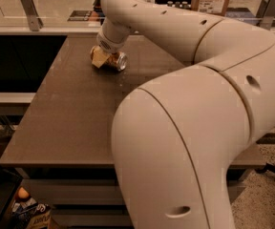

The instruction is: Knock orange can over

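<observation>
The orange can (pixel 116 61) lies on its side near the worktop's (pixel 70 123) far edge, silver end pointing right, touching the gripper (pixel 100 57) at its left. Whether the gripper clasps it cannot be told. Broad worktop surface stretches toward the near and left edges.

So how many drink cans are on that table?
1. The orange can lies on its side at the table's far end, at the gripper. The big arm may hide others.

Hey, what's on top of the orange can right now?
The gripper sits over the orange can on the table, covering much of it; only its silver end and a bit of its side show.
</observation>
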Motion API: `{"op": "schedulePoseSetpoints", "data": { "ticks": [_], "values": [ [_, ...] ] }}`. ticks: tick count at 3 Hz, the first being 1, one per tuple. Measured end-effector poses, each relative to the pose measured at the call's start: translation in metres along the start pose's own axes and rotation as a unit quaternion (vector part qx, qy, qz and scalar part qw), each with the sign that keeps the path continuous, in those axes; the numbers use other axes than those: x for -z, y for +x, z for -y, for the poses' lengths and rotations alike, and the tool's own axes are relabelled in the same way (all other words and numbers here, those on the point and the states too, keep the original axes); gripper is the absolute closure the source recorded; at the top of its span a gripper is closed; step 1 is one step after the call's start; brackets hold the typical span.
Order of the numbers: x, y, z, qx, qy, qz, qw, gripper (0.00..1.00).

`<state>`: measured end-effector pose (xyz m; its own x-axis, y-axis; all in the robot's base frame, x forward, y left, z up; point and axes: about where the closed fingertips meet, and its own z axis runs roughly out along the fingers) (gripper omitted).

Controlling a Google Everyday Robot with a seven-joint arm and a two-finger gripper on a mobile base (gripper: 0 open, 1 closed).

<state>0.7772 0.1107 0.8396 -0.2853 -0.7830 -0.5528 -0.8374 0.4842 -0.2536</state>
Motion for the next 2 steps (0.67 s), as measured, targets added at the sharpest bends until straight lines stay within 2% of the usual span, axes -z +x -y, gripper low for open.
{"op": "schedulePoseSetpoints", "data": {
  "ticks": [1,2],
  "values": [
    [-0.0017,0.0003,-0.0012,0.0,-0.001,-0.001,1.0,0.13],
    [-0.0034,0.0006,-0.0025,0.001,-0.003,-0.002,1.0,0.0]
  ]
}}
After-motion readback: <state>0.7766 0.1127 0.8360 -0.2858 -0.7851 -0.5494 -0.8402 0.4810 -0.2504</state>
